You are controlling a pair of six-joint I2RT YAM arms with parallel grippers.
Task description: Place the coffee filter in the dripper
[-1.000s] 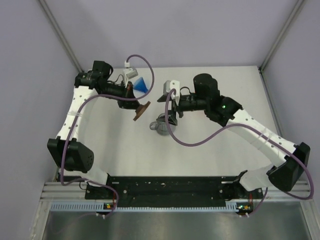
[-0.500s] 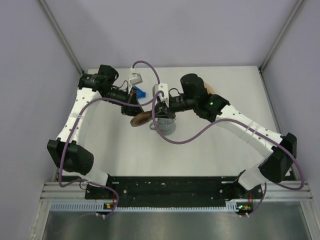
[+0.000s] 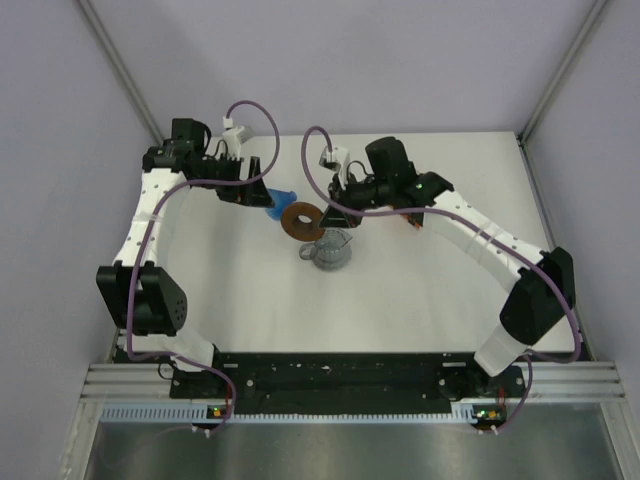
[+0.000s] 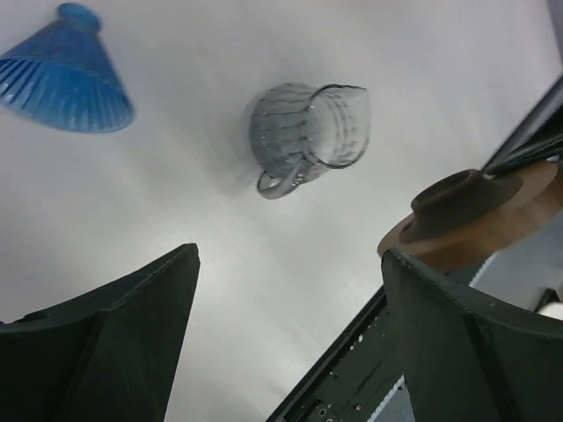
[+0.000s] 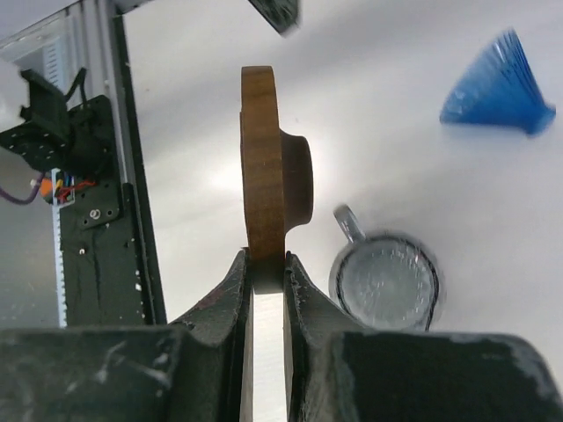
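Setting up the dripper (image 4: 66, 83)
Right gripper (image 5: 264, 264) pinches ring (image 5: 262, 158) by cup (image 5: 384, 283); left gripper (image 4: 288, 264) spread wide; next, it should probably grab the dripper.

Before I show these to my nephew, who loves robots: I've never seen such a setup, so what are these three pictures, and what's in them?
These are two robot arms bolted to a table, each ending in a two-finger gripper. One picture looks down from above. The other two come from small cameras on the wrists, so each shows that arm's own fingers. On the table are a blue dripper and a grey see-through cup with a handle. The right gripper is shut on the edge of a flat brown ring and holds it beside the cup. The left gripper is open and holds nothing. I cannot make out a coffee filter anywhere.
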